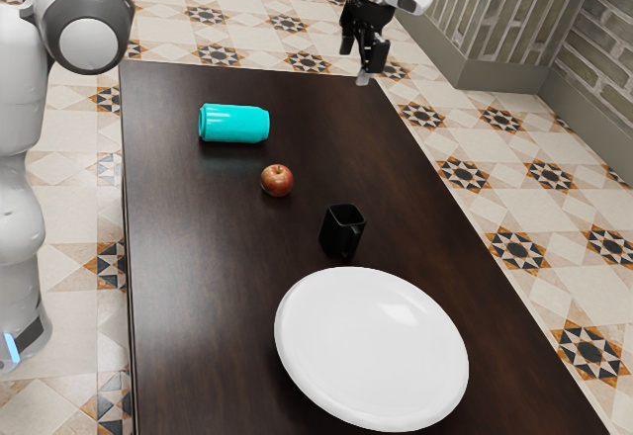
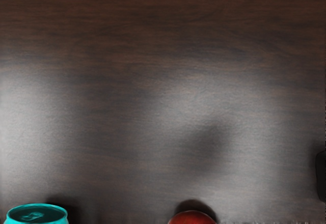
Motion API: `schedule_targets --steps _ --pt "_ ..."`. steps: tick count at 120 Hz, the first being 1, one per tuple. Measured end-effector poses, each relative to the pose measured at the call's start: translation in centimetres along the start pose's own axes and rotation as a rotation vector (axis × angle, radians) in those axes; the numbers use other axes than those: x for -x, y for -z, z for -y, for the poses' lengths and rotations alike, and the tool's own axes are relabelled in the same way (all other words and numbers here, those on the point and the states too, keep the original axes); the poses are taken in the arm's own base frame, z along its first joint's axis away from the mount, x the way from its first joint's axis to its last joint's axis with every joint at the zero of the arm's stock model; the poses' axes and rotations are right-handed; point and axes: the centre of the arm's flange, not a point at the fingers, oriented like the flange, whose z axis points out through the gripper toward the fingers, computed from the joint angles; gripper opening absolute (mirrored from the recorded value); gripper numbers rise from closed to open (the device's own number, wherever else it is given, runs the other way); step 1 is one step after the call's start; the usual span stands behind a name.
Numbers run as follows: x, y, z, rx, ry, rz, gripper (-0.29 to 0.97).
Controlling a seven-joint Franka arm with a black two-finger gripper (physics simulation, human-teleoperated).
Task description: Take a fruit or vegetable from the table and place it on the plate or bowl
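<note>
Gripper hangs up in the air, and its two black fingers stand apart with nothing between them. It holds nothing. It is far from the black cup, out over the far edge of the desk.

I want the apple. It is small, red and round, and it sits on the desk near the cup. It is on the side of the cup that faces away from the plate. It does not touch the cup. The blue can lies on its side, farther from the cup than the apple is.

So the apple lies between my gripper and the cup, but much closer to the cup. I think I must bring my gripper back toward the cup and go down a long way. My wrist camera shows the top of the apple with the can off to one side, well apart from it. A bit of the cup peeks in on the other side.

The apple is round, so it has no long side. I think I can pinch it from any way. It may roll if I bump it, so I should come straight down over its middle.

The big white plate is on the other side of the cup from the apple, and nothing is on it. After I grab the apple, I think I must lift it over the cup to get there.
</note>
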Motion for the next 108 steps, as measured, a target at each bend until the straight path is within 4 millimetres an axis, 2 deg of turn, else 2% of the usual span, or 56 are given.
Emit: schedule_targets --steps 18,24,28,33,38,45,52,60,75,87,96,101,105,108 --pt "0.1 0.2 -0.3 -0.006 -0.006 0.0 0.68" --pt "0.2 0.9 -0.1 -0.014 -0.003 -0.013 0.68" --pt "0.5 2.8 0.2 -0.024 0.002 -0.055 0.68" --pt "1.6 6.6 0.2 -0.041 0.005 -0.129 0.68" --pt "2.5 9.2 -1.2 -0.049 -0.017 -0.18 0.68" --pt "3.2 11.5 -4.3 -0.051 -0.071 -0.228 0.68" --pt "3.5 12.3 -6.8 -0.051 -0.117 -0.247 0.68" --pt "3.6 12.5 -8.4 -0.052 -0.147 -0.25 0.68" --pt "3.2 11.5 -12.0 -0.048 -0.215 -0.232 0.68" --pt "2.1 9.1 -11.6 -0.053 -0.212 -0.183 0.68" --pt "1.1 6.0 -11.2 -0.038 -0.208 -0.12 0.68" --pt "-0.8 2.4 -12.5 -0.035 -0.237 -0.058 0.68" --pt "-1.5 0.7 -13.4 -0.034 -0.254 -0.03 0.68" --pt "-1.9 -0.3 -13.2 -0.032 -0.255 -0.013 0.68"
